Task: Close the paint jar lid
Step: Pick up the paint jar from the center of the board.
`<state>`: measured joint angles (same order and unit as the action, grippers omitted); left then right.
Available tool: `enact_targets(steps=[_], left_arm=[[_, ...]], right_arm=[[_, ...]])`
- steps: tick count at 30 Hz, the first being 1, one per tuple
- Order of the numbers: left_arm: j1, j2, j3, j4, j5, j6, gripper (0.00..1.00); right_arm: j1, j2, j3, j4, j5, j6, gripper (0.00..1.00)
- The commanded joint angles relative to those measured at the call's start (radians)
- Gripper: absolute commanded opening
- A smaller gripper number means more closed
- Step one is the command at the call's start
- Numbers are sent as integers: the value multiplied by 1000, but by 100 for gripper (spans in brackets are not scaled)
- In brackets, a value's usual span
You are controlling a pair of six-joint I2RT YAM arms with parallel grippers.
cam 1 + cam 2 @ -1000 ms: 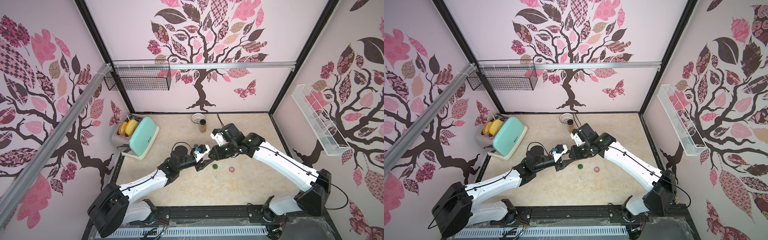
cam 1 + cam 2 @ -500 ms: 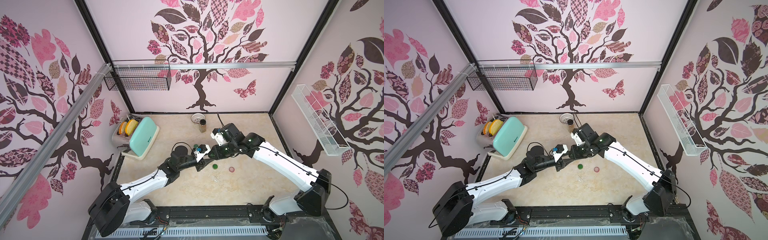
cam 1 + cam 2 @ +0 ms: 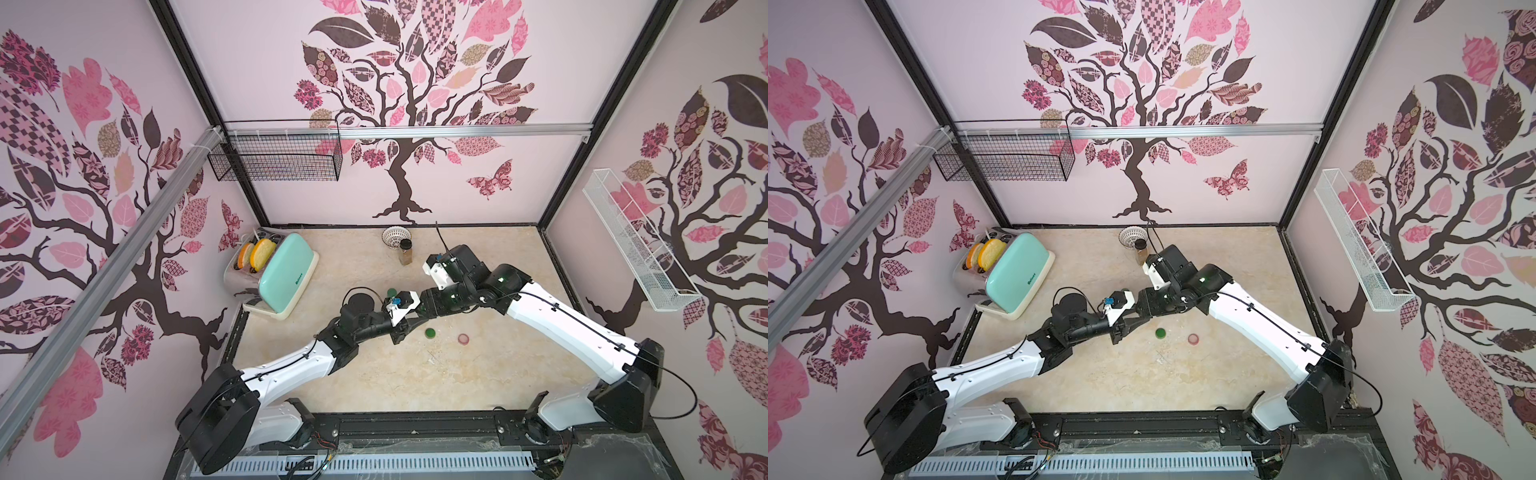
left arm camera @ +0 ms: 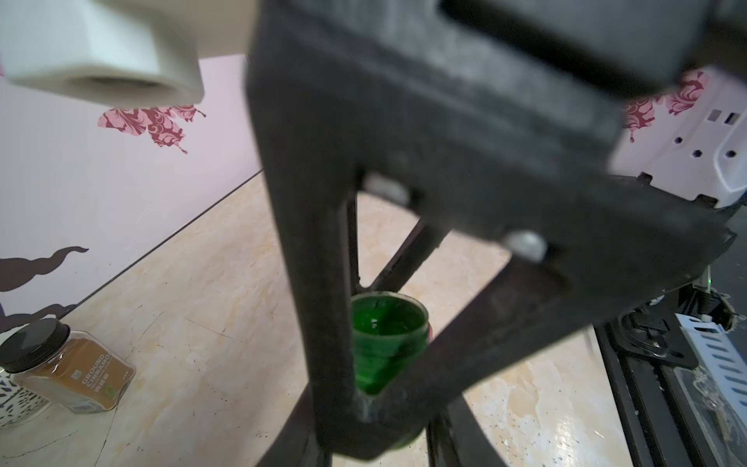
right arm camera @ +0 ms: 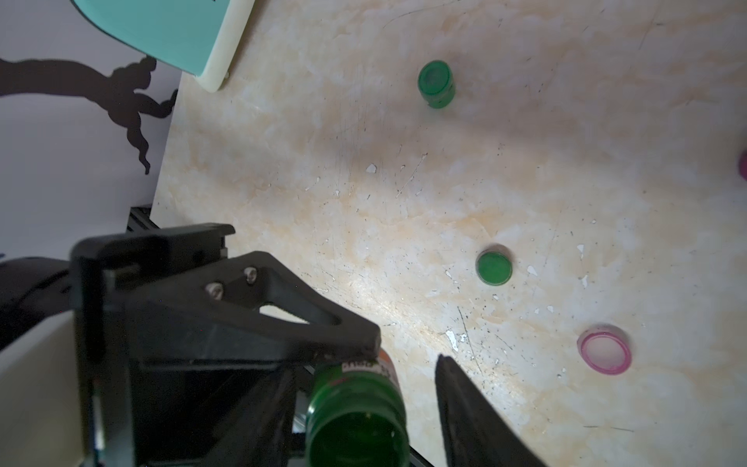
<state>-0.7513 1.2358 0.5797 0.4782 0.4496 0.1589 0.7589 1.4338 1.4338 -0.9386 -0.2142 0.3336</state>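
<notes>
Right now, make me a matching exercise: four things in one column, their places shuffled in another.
1. open green paint jar
2. green lid
3. pink lid
4. ground cinnamon jar

A. next to the white mesh basket
B. on the table, past the green lid from the left gripper
C. gripped by the left gripper
D. on the table, between left gripper and pink lid

Pairs: 1-C, 2-D, 3-B, 4-A

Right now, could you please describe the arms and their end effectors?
The left arm and right arm have white shells, black joints and bases, and thin black cables alongside. The left end effector and right end effector are matte black; the left's fingers show triangular cut-outs and silver screws.
</notes>
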Motion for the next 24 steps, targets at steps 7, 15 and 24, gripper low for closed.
enact_targets(steps=[7, 15, 24], left_arm=[[0, -143, -130, 138, -116, -48, 20], [40, -261, -205, 247, -179, -100, 19], [114, -359, -250, 243, -177, -115, 18]], right_arm=[[-77, -92, 65, -20, 71, -59, 87], [-122, -71, -38, -26, 140, -134, 94], [-90, 74, -116, 9, 212, -168, 85]])
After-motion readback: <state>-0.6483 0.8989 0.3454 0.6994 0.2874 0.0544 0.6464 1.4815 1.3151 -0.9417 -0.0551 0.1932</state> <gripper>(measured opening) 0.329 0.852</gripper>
